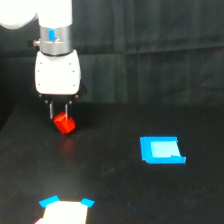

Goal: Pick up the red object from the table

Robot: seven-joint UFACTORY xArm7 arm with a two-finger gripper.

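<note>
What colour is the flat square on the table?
Cyan-blue; the flat square shows in the exterior view.

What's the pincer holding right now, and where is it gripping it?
The pincer holds the small red-orange stubby cylinder, pinched at its upper edge, tilted, apparently lifted above the matte black table.

Small red object [64, 123], tilted, above black table [110, 190], exterior view's left

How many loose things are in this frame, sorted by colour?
Red: 1, the red object, tilted between the tool's fingers
Cyan-blue: 1, flat square on the table
White with cyan corners: 1, card at the bottom edge
Total: 3
</note>
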